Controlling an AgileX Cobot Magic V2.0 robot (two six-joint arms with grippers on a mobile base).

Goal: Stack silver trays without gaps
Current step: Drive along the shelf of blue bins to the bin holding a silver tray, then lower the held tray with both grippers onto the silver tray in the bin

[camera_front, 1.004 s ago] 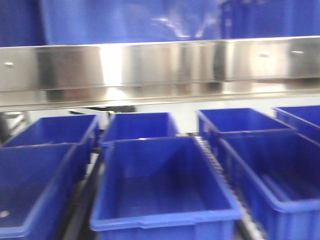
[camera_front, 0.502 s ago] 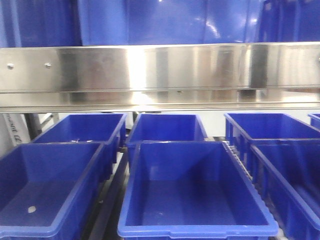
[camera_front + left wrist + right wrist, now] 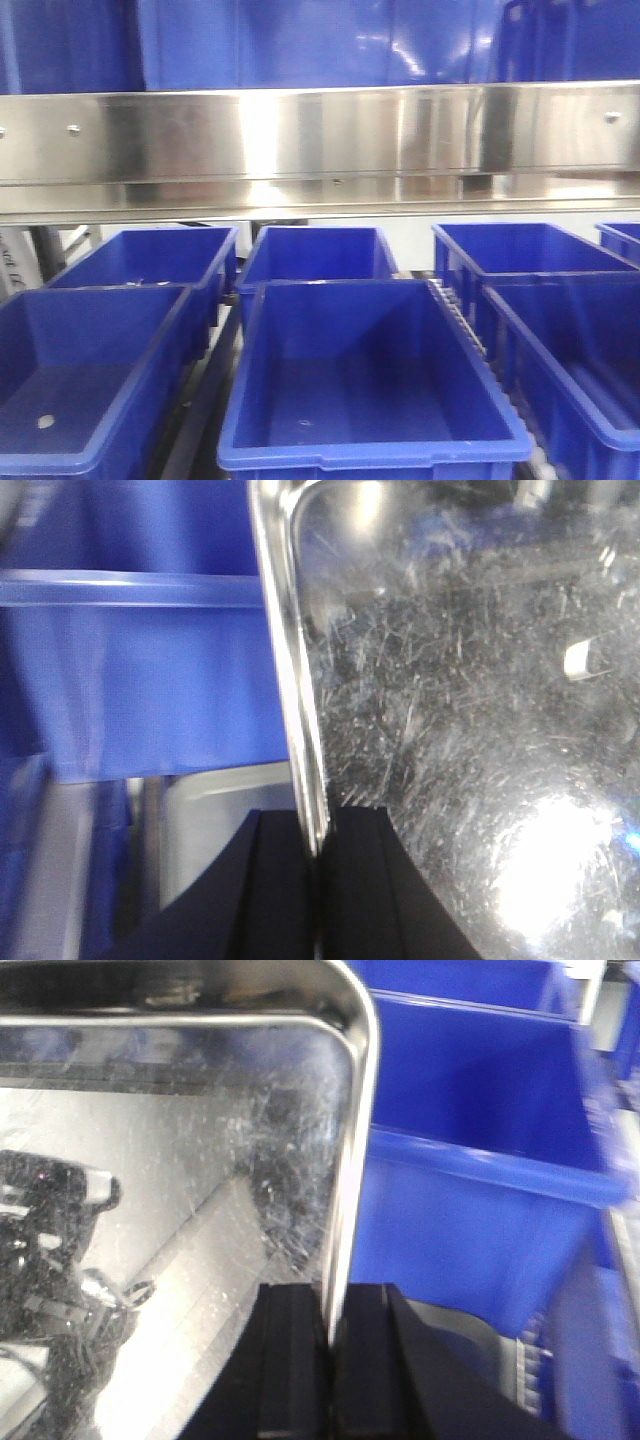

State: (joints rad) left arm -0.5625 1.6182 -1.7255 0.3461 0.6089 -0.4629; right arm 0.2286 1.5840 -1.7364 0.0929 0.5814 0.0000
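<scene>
The left pincer [image 3: 315,825] is clamped on the rolled rim [image 3: 290,680] of a silver tray [image 3: 460,730]. One black finger sits on each side of the thin edge. The tray's flat face is badly scratched and throws back a bright patch of light. It fills the right side of the left wrist view, and a blue bin [image 3: 150,680] is blurred behind it on the left.

The right pincer [image 3: 332,1295] is likewise closed on a tray rim [image 3: 355,1160], with its two black fingers squeezing the edge from either side. That silver tray [image 3: 170,1190] spreads to the left of the fingers and mirrors some dark machinery (whether both arms hold one tray, I cannot tell). More blue bins [image 3: 470,1210] lie beyond it on the right.

From the front, neither tray nor arm is in sight. A long polished steel rail [image 3: 320,135] with a few screws runs across. Blue plastic shows above the rail, and two rows of deep blue bins [image 3: 375,287] stand side by side below it. A small pale speck [image 3: 45,421] lies in the near left bin.
</scene>
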